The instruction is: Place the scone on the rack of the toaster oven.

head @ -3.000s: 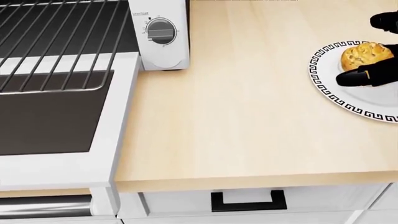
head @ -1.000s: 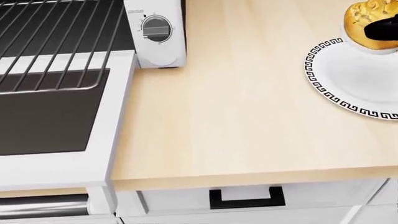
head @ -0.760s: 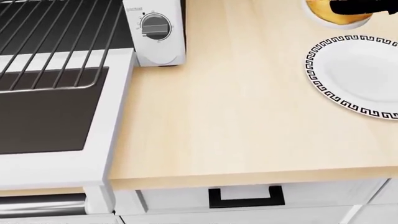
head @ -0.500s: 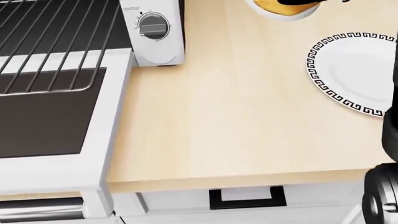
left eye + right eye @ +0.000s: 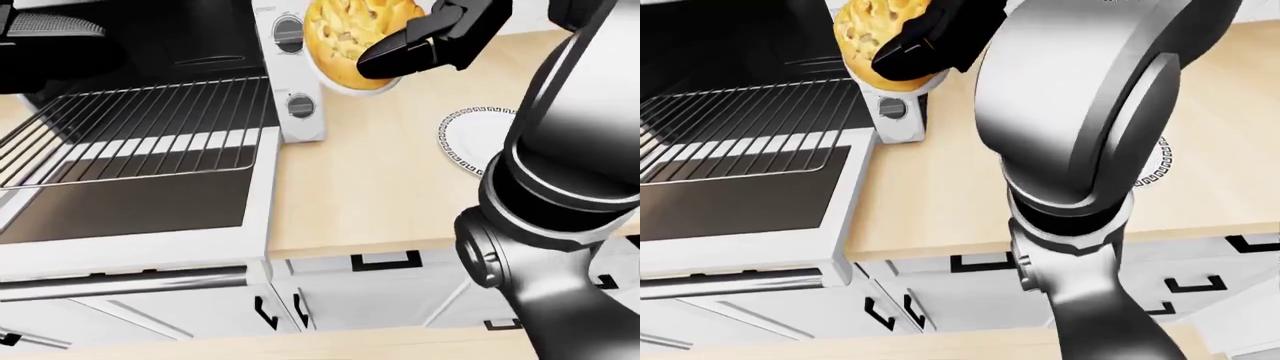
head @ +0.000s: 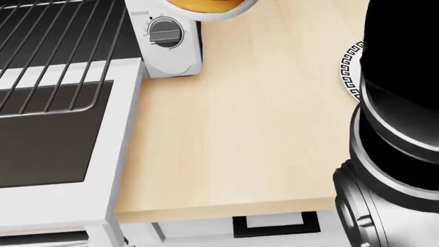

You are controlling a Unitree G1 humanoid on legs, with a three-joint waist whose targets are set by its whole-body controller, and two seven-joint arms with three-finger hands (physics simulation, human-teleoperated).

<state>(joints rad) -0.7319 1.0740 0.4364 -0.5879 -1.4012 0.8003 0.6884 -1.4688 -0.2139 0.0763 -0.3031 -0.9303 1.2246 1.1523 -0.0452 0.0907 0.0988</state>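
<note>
Scone [image 5: 352, 34] sits clamped in the right hand's [image 5: 425, 41] black fingers [image 5: 395, 56], held in the air over the oven's [image 5: 290, 90] knob panel — just right of the pulled-out rack [image 5: 140, 131]. Plate [image 5: 470, 142] lies bare on the worktop [image 5: 380, 187]. Left hand partly seen.

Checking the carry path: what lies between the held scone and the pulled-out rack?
In the left-eye view, the toaster oven's white control panel with its knobs stands between the scone in the right hand and the rack.

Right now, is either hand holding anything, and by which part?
The right hand holds the scone by its right side, lifted beside the toaster oven. The left hand is partly in view.
</note>
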